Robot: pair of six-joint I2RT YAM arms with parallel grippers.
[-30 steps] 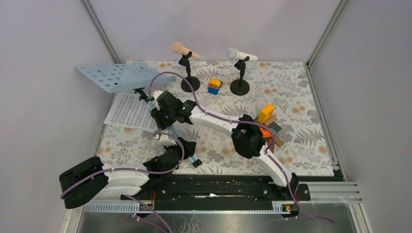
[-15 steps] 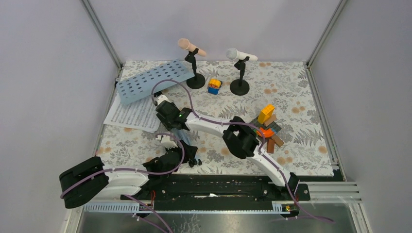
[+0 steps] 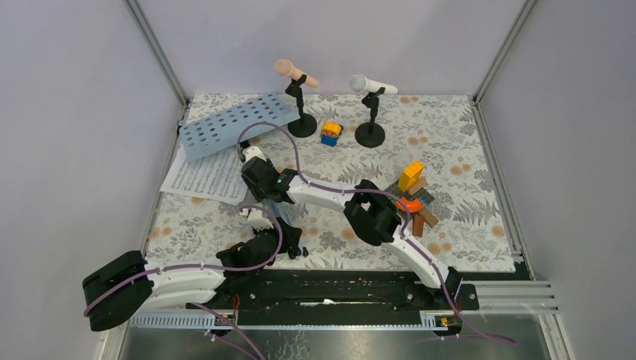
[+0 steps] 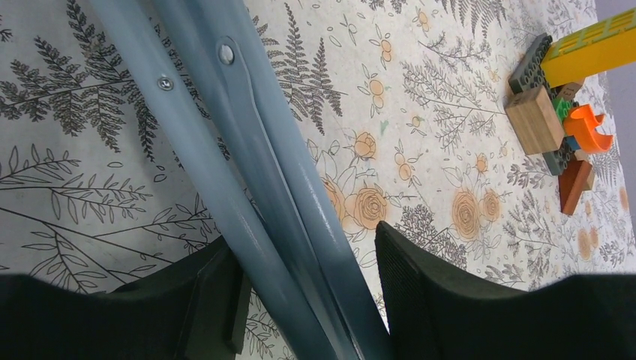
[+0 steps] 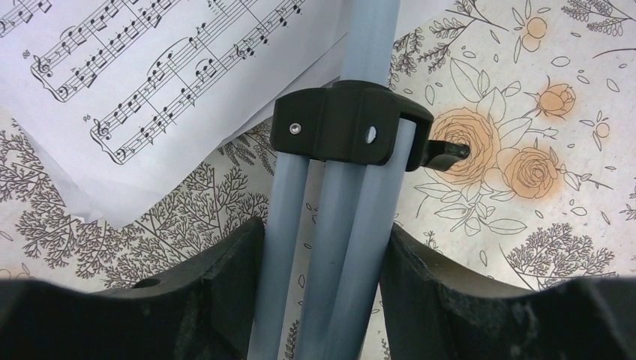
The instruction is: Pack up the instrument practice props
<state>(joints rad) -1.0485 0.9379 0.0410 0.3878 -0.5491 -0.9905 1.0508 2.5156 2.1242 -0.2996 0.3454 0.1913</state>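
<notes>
While both jaws clamp its legs, music rack (image 3: 236, 124) lies far left

Left jaws clenched across the rack's folded blue-grey legs (image 4: 285, 172). Right jaws clenched on the same legs, just short of the black hub (image 5: 349, 124), with sheet music (image 5: 172, 67) beside it. The rack tilts, seemingly overlapping the pages' far edge. Pink microphone (image 3: 294, 73) and white microphone (image 3: 373, 84) sit in black holders (image 3: 370, 135) at the far edge, a toy block (image 3: 330, 133) between them. Block pile (image 3: 414, 196) on the right.
</notes>
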